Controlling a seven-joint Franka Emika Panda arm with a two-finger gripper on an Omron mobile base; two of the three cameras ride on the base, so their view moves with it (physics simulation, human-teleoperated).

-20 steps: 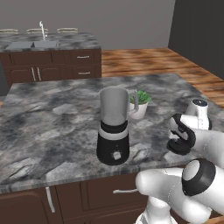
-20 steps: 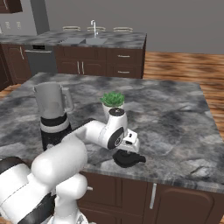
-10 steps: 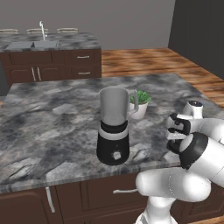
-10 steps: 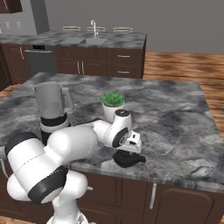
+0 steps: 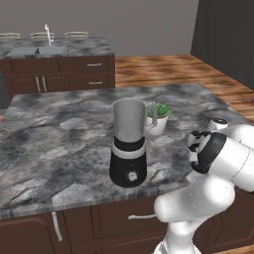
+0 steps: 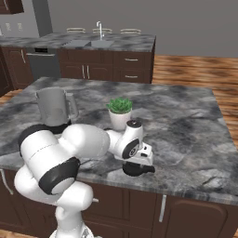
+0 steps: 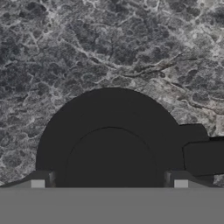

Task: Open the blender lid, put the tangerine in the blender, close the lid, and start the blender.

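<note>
Jaws wide astride blender lid (image 7: 111,144) knob

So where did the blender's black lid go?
The blender lid lies flat on the grey counter, right under the open gripper. In the right base view it is near the front edge, right of the plant pot.
</note>
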